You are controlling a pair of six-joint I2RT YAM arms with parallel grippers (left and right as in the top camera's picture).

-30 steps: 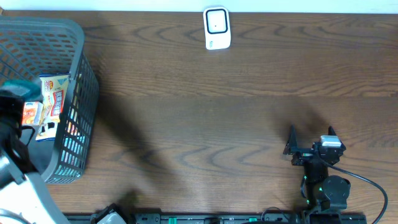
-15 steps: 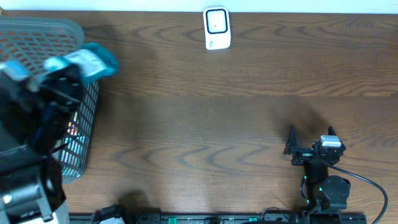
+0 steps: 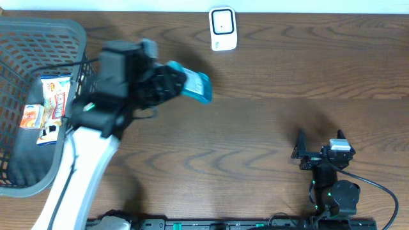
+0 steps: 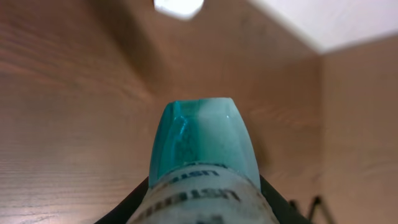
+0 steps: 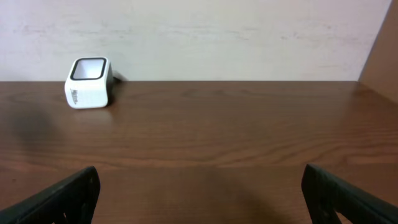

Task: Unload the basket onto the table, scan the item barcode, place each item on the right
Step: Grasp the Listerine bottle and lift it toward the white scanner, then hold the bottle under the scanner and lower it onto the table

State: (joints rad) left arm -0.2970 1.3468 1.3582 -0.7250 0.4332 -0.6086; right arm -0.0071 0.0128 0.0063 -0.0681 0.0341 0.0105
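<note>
This looks like a robotics test bench dressed up as a shop checkout. A dark brown wood-grain tabletop (image 3: 255, 128) runs up to a plain, pale plaster wall (image 5: 236, 37). A small white box-shaped barcode scanner with a black-rimmed window (image 3: 223, 29) stands at the far edge, as on a till counter. A grey plastic mesh shopping basket (image 3: 38, 38) at one end holds colourful printed grocery packets (image 3: 56, 99). A white-shelled robot arm (image 3: 83, 166) and a black robot arm trailing a black cable (image 3: 335, 191) rise from the near edge.
</note>
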